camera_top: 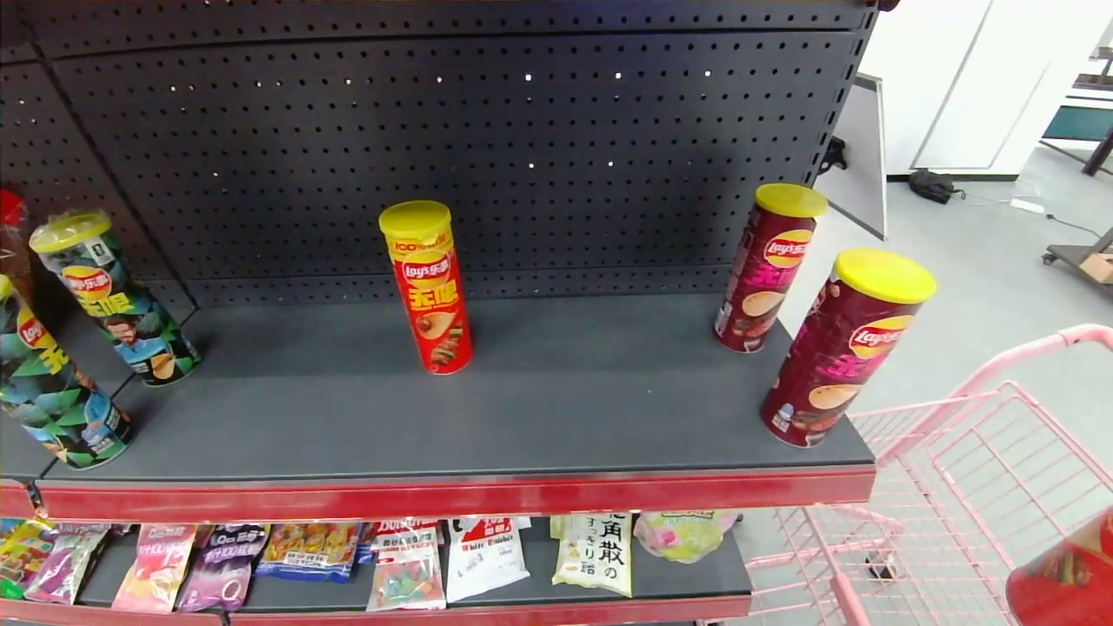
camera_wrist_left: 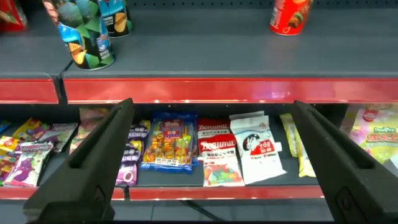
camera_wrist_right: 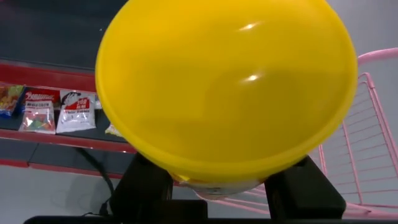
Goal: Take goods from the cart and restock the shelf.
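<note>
A chips can with a wide yellow lid (camera_wrist_right: 227, 87) sits between the dark fingers (camera_wrist_right: 144, 186) of my right gripper (camera_wrist_right: 224, 190), which is shut on it. The same can's red body (camera_top: 1068, 578) shows at the lower right of the head view, over the pink cart (camera_top: 974, 487). On the dark upper shelf (camera_top: 522, 409) stand a red can (camera_top: 428, 287) in the middle, two maroon cans (camera_top: 769, 269) (camera_top: 839, 352) at the right end and two green-patterned cans (camera_top: 117, 300) at the left. My left gripper (camera_wrist_left: 211, 106) is open with nothing in it, facing the lower shelf.
Snack bags (camera_wrist_left: 217, 149) lie in a row on the lower shelf (camera_top: 487, 600). A red front rail (camera_top: 452, 497) edges the upper shelf. A black pegboard (camera_top: 452, 139) backs it. Bare shelf lies between the red can and the maroon cans.
</note>
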Controlling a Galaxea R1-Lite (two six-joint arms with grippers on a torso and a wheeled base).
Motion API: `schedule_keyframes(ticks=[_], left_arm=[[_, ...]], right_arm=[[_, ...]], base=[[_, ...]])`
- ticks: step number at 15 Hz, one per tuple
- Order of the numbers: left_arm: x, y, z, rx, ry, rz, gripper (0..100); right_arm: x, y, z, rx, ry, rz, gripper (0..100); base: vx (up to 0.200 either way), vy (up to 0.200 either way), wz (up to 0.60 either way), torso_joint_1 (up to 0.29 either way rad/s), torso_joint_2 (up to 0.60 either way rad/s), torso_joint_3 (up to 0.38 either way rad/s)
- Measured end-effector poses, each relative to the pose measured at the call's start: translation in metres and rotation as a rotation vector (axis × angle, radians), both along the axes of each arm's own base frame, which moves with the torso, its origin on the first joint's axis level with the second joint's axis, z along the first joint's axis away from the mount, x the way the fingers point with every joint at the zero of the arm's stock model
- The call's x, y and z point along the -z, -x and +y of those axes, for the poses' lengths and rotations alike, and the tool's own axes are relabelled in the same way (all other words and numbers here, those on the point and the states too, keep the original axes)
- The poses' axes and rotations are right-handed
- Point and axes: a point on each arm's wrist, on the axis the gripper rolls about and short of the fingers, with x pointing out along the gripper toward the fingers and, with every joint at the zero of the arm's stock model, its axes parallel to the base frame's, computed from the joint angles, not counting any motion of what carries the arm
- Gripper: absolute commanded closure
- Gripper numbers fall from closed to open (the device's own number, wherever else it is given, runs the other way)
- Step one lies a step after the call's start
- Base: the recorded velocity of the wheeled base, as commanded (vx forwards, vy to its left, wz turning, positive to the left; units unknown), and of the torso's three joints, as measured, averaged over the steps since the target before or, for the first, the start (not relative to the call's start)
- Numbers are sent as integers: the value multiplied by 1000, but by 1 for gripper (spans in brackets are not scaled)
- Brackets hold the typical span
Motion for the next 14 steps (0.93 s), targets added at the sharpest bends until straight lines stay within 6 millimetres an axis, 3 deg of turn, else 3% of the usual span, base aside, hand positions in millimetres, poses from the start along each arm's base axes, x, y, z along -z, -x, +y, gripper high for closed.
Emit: schedule_keyframes(ticks=[1, 10, 14], left_arm=[[0, 0, 0, 0, 0, -1, 0], [0, 0, 0, 0, -1, 0, 0], [0, 0, 0, 2, -1, -1, 0]], right_arm=[[5, 4, 0, -3, -6, -1, 100], [44, 34, 0, -76, -51, -66, 100], [51, 38, 0, -120, -65, -73, 100]], base=[[0, 0, 0, 0, 0, 0], [0, 200, 0, -1, -3, 2], [50, 0, 0, -1, 1, 2]])
